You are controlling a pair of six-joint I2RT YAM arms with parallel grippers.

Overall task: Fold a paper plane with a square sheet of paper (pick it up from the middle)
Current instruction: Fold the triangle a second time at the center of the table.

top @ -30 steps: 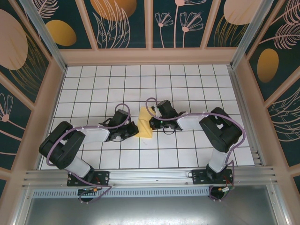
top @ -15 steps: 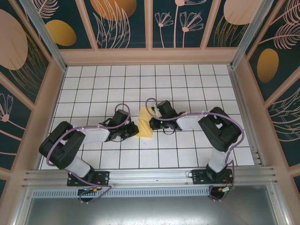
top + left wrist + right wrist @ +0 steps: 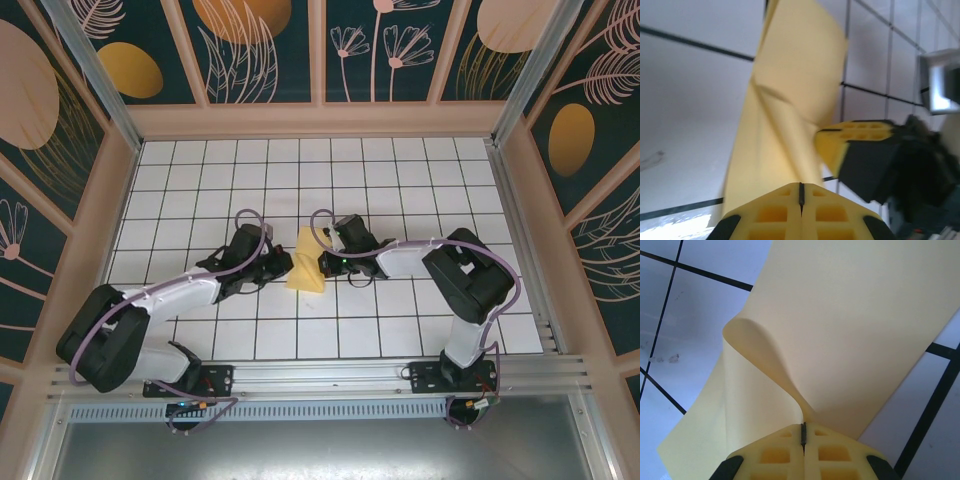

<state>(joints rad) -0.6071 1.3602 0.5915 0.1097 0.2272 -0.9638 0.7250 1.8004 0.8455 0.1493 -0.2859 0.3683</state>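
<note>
While the square sheet of paper [image 3: 306, 262], partly folded and buckled, lies mid-way across the tiled table [image 3: 400, 180], an arm reaches toward it from either side. The right gripper [image 3: 802, 432] has its fingers pressed together on a raised curl at the sheet's right edge. The left gripper [image 3: 800, 197] is likewise shut but raised above the table near the left edge, pinching no paper.
</note>
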